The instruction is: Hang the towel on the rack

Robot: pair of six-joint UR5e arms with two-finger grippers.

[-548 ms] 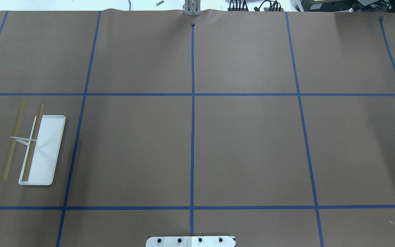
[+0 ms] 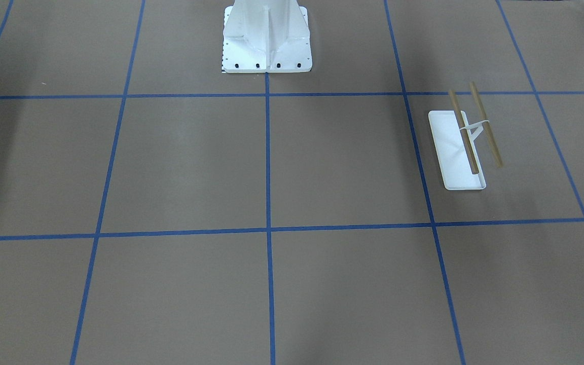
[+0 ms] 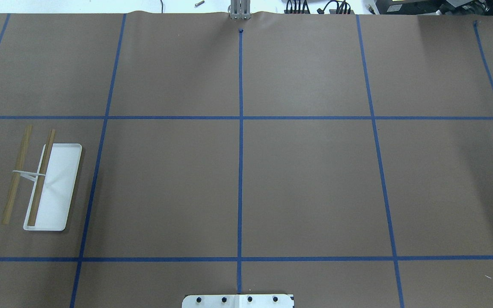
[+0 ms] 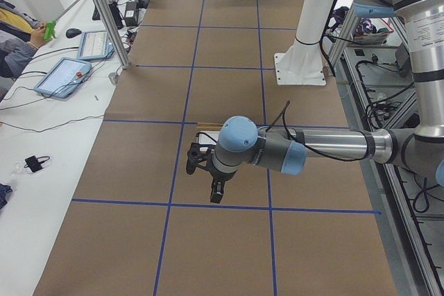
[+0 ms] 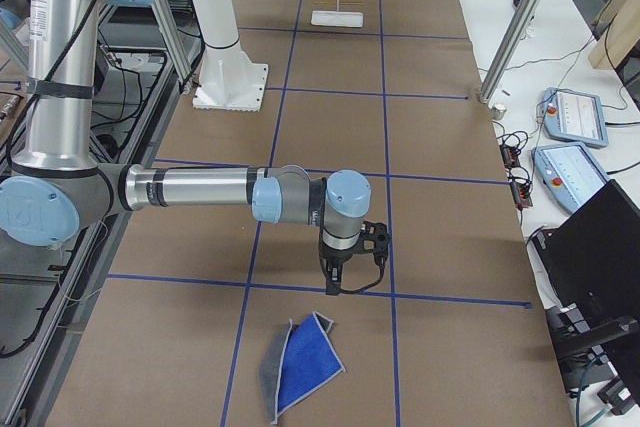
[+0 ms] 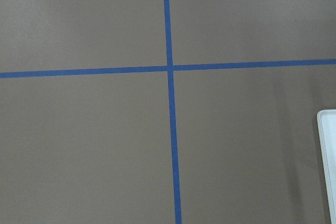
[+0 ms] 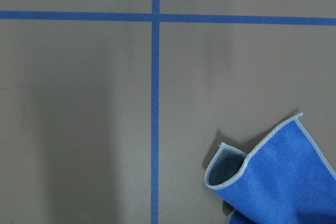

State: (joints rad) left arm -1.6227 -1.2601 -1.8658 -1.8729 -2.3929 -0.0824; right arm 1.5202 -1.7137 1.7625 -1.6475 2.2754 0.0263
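Right gripper (image 5: 340,282): hangs over the brown paper-covered table with blue tape grid (image 3: 306,184), near the towel. It is parted wide. Left gripper (image 4: 205,179): hovers near the rack, likewise parted wide. Small soft cloth towel, bright blue with grey underside (image 5: 300,367): lies rumpled at the robot's right end, well apart from the white-tray, wooden-rod rack (image 3: 60,201). Judged light, limp, unbreakable. Best pinched at its raised, curled corner.
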